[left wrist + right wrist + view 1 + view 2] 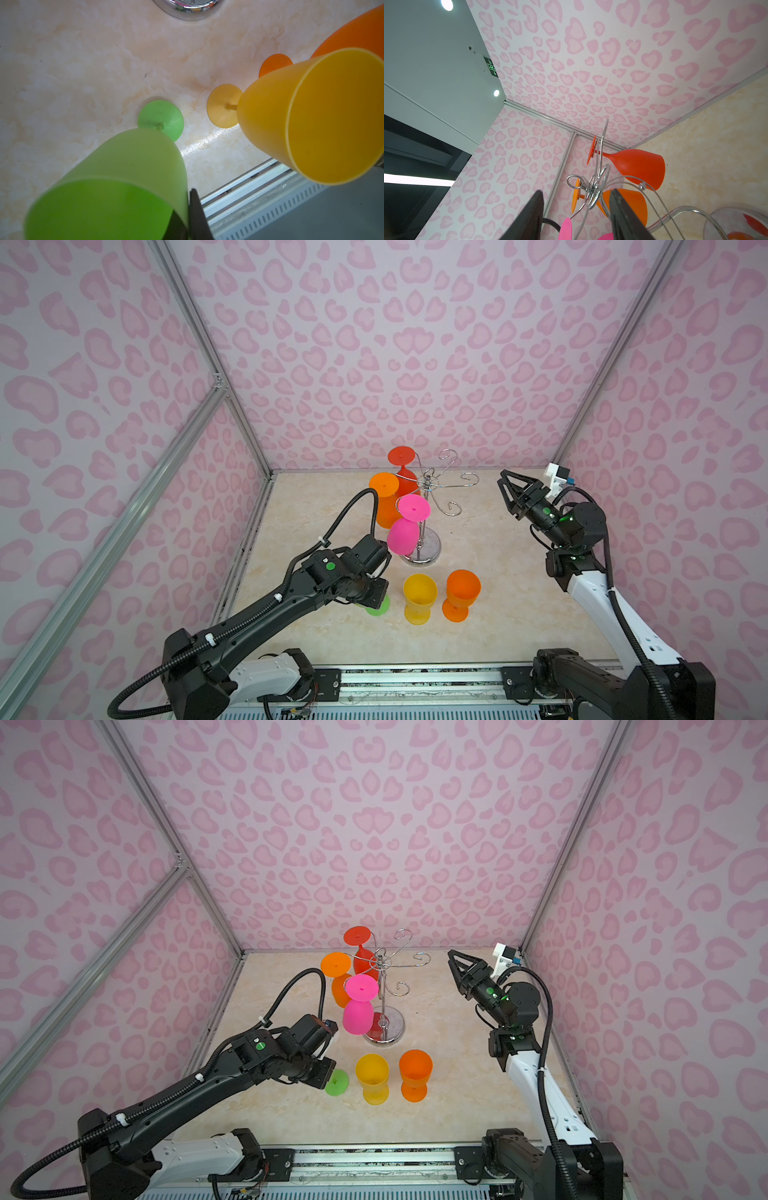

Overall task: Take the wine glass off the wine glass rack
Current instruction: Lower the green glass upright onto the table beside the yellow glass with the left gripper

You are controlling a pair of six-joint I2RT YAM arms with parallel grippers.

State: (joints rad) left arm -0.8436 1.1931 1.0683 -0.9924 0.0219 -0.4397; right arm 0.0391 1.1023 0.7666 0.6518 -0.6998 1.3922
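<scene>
As I read the views from my station, the stock runs thus.

- Wine glass rack [430, 548]: chrome, upright on its round base, toward the back middle of the table [507, 614].
- Hung bowl-down from its left-side hooks: red glass [405, 485] at the back, hanging orange glass [384, 508] in front of it, pink glass [402, 536] nearest me.
- Yellow glass [419, 597] and standing orange glass [462, 591]: upright, side by side in front of the rack.
- Green wine glass [124, 176]: upright, just left of the yellow one. Its foot is at the table surface, but I cannot tell whether it touches.
- Left hand [187, 218]: clamped on the green glass's rim, one finger inside the bowl and one outside.
- Right hand [505, 477]: about half open, holding nothing, raised to the right of the rack and pointed toward its hooks.
</scene>
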